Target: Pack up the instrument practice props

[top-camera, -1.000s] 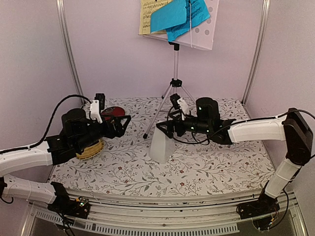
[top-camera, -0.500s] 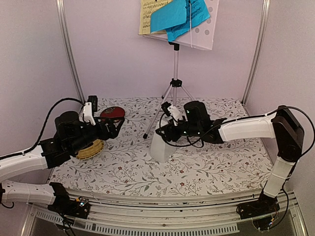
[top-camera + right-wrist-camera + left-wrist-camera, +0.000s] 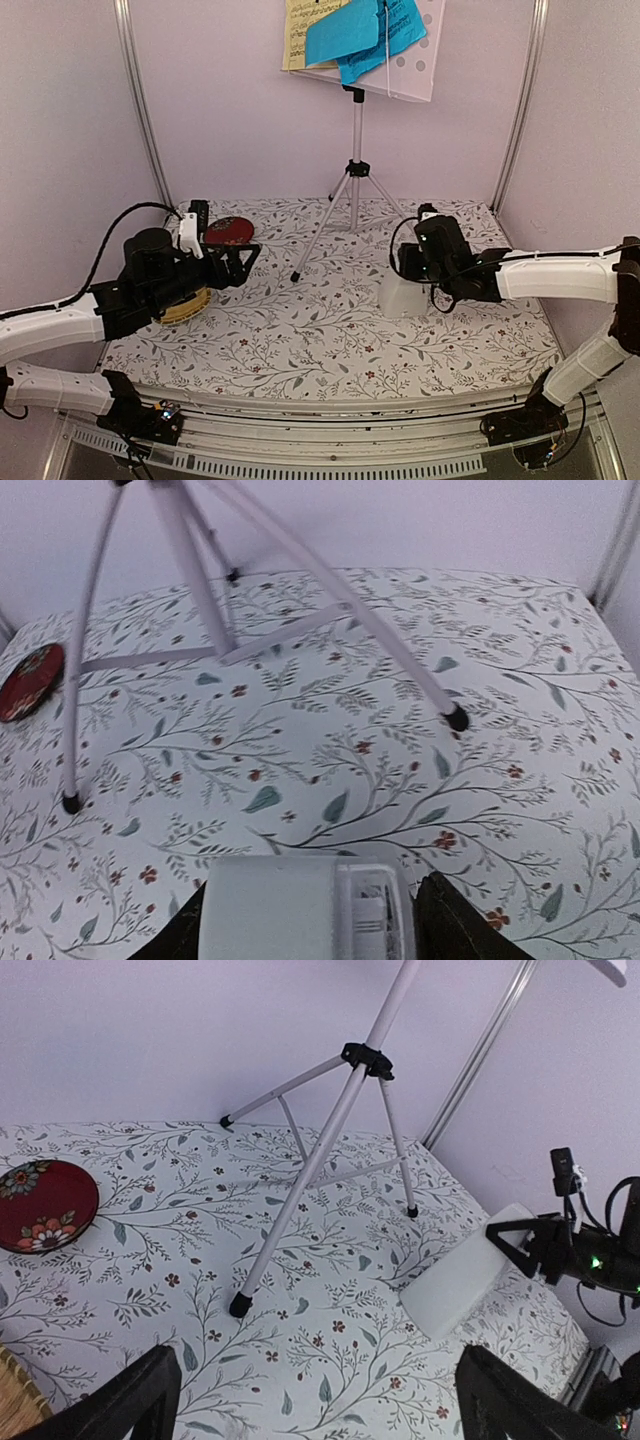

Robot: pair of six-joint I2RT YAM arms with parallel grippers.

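My right pincer (image 3: 312, 925) pinches the metronome (image 3: 290, 900) by its sides, so I should hold it level and clear of the tripod legs (image 3: 335, 598).

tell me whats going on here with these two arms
The right gripper is shut on the white metronome at the right side of the table. The left gripper is open and empty, hovering near the red dish and the woven tray. The music stand is set up at the back, with blue and yellow music sheets on its desk, so nothing else is packed yet.
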